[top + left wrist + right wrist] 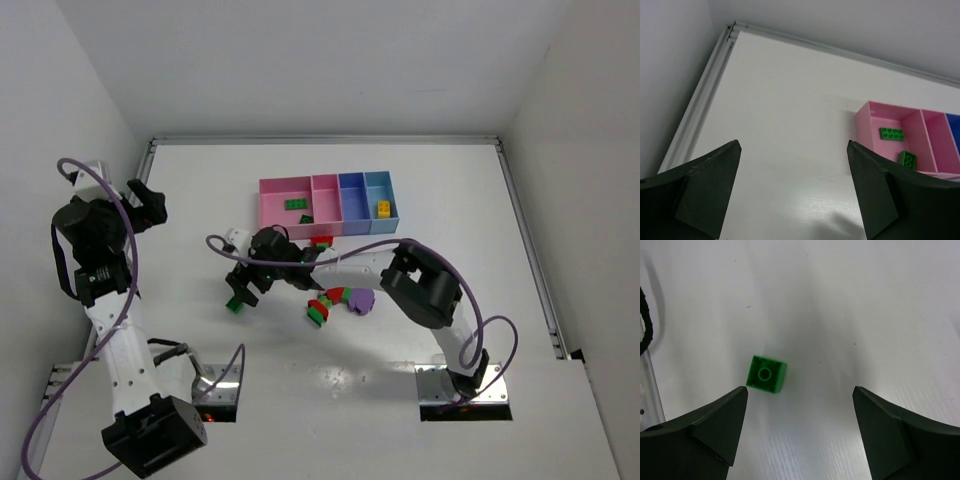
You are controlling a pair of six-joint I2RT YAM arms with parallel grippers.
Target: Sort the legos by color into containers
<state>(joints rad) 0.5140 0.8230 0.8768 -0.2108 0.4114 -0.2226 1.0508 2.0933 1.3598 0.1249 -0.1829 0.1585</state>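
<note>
Green brick (767, 374), a small squarish one, lies alone on the bare white tabletop (865, 300), flipped so its hollow underside and single round tube face up. It is square enough that it has no real long axis, and its edges sit slightly skewed to the line between the fingers.

The right gripper (799, 390) hangs directly above it, spread wide and holding nothing. In the wrist view the brick sits left of the midline, much closer to the left-hand finger (705, 435) than to the other (900, 435), and just ahead of the tips. A straight drop would likely catch it off-centre, so a small sideways shift toward the brick looks necessary, perhaps with a slight twist to square up on its flat faces.

From overhead, this brick lies on the near-left side, apart from the mixed clump of red, green and purple bricks (335, 300). A red brick (322, 240) with green against it sits just in front of the containers (327, 179). The wide pink bin (865, 120) already holds two green bricks (891, 133), so that is the likely destination. A yellow brick (383, 208) rests in the light blue bin at the far end.

The left gripper (792, 142) is also open wide and empty, held well off toward the left edge. The right arm is plainly the nearer one for this pick.
</note>
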